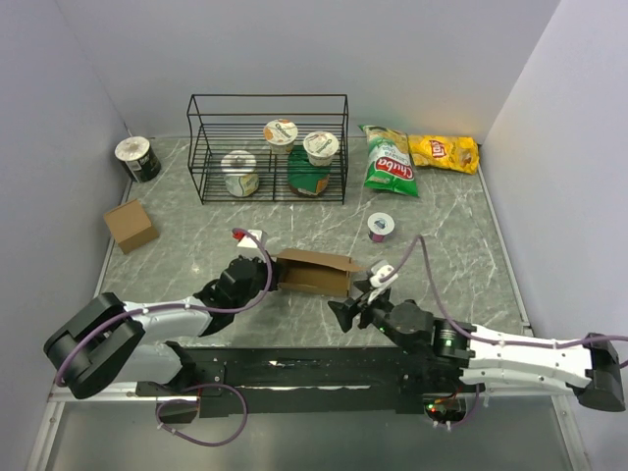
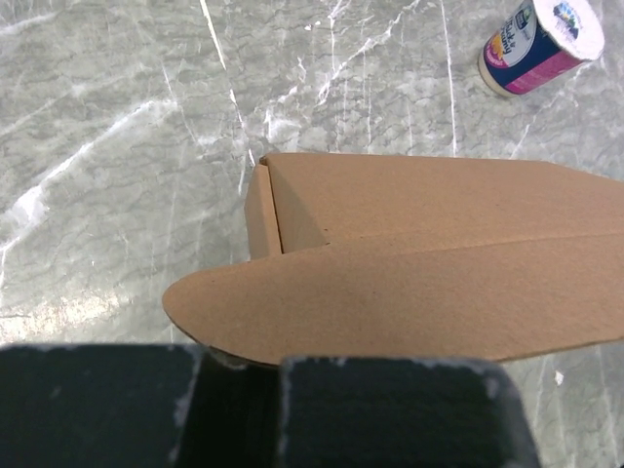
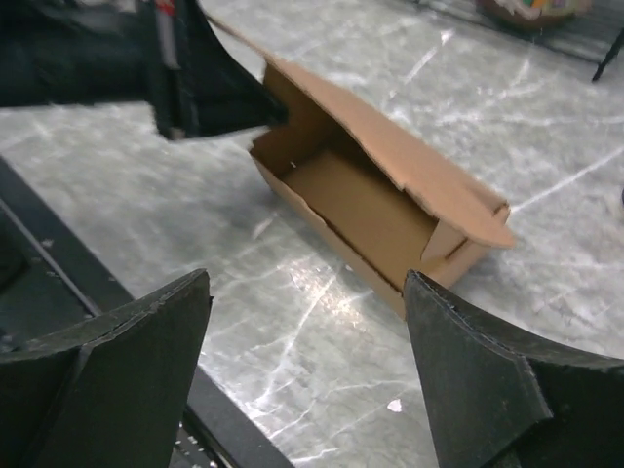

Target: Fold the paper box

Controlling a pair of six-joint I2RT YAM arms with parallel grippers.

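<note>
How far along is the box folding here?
Done: the paper box stands as an oblong carton, walls up. In hand: the left gripper pinches its wall at one end; the right gripper is open, off the box. Left: closing and tucking the lid.

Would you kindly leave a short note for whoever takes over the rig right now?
Left gripper: shut on the wall of the paper box, at its left end.
Right gripper: open, empty, just short of the box.
Box: on the table between the arms, walls up, lid standing ajar.
Done: carton body formed.
To do: close the lid and tuck it in.
</note>
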